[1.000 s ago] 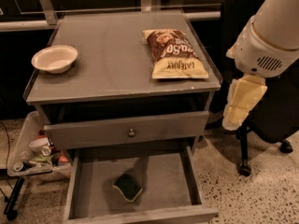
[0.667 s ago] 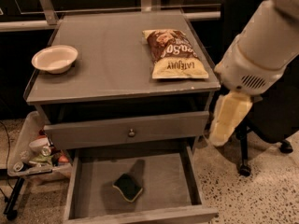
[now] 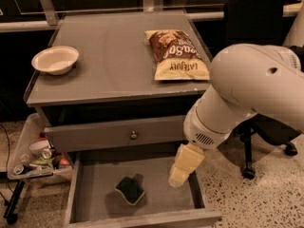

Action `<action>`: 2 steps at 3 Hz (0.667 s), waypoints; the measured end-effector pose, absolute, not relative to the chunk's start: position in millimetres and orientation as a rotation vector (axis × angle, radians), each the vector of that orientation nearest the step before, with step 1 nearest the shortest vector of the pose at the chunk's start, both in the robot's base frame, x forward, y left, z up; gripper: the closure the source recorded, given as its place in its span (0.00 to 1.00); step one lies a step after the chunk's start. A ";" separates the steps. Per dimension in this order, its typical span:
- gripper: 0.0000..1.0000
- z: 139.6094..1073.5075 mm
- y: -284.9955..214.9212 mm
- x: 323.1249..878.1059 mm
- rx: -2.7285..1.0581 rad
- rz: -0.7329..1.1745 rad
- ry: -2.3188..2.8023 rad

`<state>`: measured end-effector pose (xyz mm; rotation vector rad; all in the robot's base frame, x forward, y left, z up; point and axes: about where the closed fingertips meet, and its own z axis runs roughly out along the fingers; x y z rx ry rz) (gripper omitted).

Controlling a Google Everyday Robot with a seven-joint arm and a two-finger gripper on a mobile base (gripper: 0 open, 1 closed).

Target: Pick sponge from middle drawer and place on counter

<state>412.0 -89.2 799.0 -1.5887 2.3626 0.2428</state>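
Sponge [image 3: 129, 190] lay in the middle drawer [image 3: 95, 186] left of the gripper [image 3: 177, 177], whose grip I could not tell; counter [image 3: 109, 65] above it, speckled floor [image 3: 270, 198] to its right.

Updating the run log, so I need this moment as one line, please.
gripper: over middle drawer, right of sponge, not touching | sponge: on drawer floor | counter: sponge not yet placed

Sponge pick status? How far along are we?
Done: the middle drawer is open, the sponge lying exposed on its floor. In hand: the gripper hangs over the drawer's right part, right of the sponge, apart from it. Left: grasp, lift, and place it on the counter, which holds a bowl and a chip bag.
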 end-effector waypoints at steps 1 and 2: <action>0.00 799.2 -89.2 411.9 -1.589 0.243 2.363; 0.00 768.4 -70.2 402.5 -1.579 0.308 2.349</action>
